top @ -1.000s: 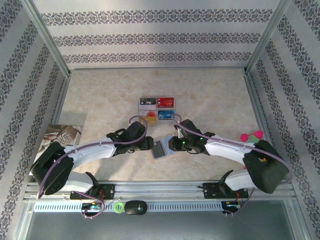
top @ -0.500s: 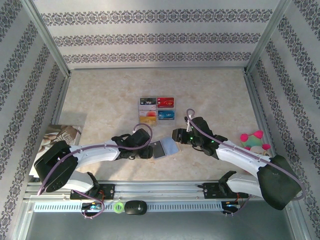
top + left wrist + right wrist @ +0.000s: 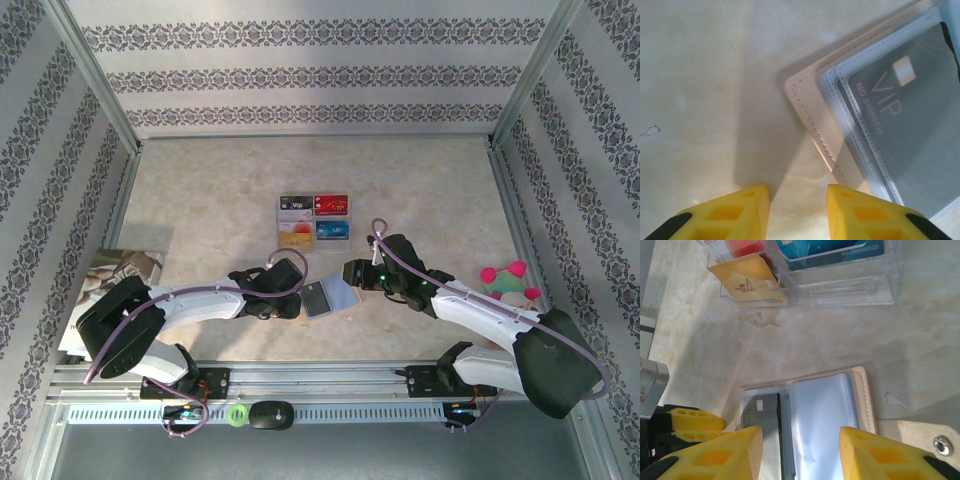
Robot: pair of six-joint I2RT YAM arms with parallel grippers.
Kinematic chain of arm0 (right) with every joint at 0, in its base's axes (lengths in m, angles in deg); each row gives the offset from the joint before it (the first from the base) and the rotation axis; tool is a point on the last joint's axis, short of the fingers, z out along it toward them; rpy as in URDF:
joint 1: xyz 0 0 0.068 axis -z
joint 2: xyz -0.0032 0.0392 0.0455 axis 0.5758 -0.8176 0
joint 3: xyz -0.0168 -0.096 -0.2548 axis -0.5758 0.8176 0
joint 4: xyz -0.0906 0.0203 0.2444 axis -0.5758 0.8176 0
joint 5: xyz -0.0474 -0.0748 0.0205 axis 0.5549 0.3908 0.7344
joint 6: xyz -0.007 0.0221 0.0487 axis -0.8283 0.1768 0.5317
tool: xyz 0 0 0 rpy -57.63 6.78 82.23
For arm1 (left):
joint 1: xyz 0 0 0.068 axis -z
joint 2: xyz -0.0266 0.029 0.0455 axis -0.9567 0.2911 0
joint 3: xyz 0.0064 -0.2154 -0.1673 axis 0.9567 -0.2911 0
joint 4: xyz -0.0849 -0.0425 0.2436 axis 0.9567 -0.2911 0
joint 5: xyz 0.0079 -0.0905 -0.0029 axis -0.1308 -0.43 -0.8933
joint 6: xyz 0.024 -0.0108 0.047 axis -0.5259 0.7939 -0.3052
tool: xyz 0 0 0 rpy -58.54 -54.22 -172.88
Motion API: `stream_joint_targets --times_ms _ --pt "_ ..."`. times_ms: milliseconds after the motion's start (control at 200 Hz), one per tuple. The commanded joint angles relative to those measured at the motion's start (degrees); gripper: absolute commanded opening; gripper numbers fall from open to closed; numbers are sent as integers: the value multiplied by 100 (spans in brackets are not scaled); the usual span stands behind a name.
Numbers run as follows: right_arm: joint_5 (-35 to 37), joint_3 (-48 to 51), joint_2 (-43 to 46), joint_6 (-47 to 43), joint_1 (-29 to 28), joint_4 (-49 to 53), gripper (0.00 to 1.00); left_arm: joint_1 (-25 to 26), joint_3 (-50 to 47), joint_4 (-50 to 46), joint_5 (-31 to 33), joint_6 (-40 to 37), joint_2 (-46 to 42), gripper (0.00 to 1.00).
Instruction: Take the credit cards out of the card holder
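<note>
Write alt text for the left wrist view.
An open cream card holder lies on the pale table, a grey VIP card in its clear sleeve. The left gripper, jaws apart, sits just short of its edge.

At the left wrist, the holder (image 3: 807,107) ran off the top and right edges, cutting its grey card (image 3: 900,125). At the right wrist, the right fingers (image 3: 725,452) hid the holder's lower corners, and the tray (image 3: 840,285) ran off the top. From above, the left arm (image 3: 190,298) covered part of the booklet (image 3: 125,262). Some print on the tray cards (image 3: 331,230) was too small to read.

1 card holder (image 3: 325,298), 1 VIP card (image 3: 905,125), 5 other cards (image 3: 331,206), 1 booklet (image 3: 120,272).
</note>
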Motion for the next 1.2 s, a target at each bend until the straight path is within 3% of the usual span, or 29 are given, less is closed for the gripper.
stream_joint_targets --times_ms 0,150,335,440,919,1194 --pt "-349 -186 -86 -315 10 79 45 50 22 574 -117 -73 -215 35" --pt "-792 -106 -219 -380 0 -111 46 56 -192 785 -175 -16 -599 41" --pt "-1048 -190 -442 -360 -35 -215 51 47 -215 784 -310 59 -224 42" --pt "-1042 -201 -382 -391 -55 -192 53 26 -256 843 -247 46 -238 49" --pt "-1077 -34 -297 -183 -49 -370 49 -240 -90 1592 -667 -69 161 42" --pt "-1075 -22 -511 -92 -102 -410 39 -533 125 1857 -725 -206 375 41"
